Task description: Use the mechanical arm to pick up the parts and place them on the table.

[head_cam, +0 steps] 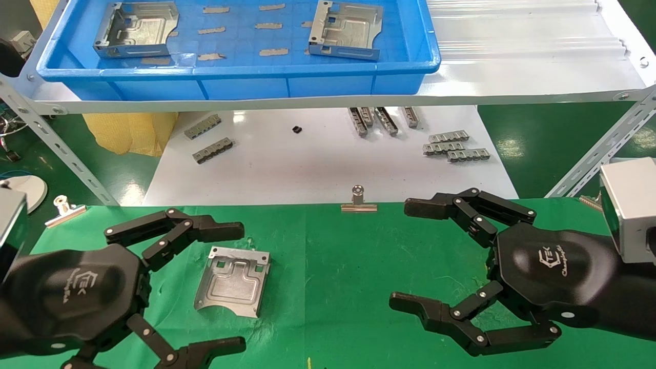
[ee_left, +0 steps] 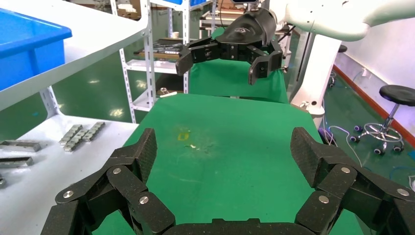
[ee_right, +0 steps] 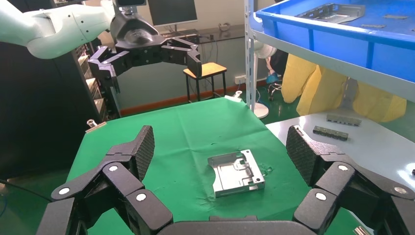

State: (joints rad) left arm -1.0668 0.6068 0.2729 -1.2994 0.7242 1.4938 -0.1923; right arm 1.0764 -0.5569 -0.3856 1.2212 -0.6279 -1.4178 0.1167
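My left claw (head_cam: 241, 289) hovers wide open and empty beside one part (head_cam: 233, 281) lying flat on the green tabletop (head_cam: 348, 266); my right claw (head_cam: 405, 253) gapes empty; two parts (head_cam: 137, 28) sit in the blue bin (head_cam: 230, 77).

The blue tray (head_cam: 236, 77) is running off the head view's top edge — its far wall is not showing, and the top of the left part (head_cam: 136, 28) inside it is getting clipped too. The shelf (head_cam: 512, 77) edge is covering the upper ends of the grey strips (head_cam: 382, 120) on the white board (head_cam: 318, 164). The left gripper (head_cam: 225, 287) is running off the frame's bottom — its lower finger is partly cut.
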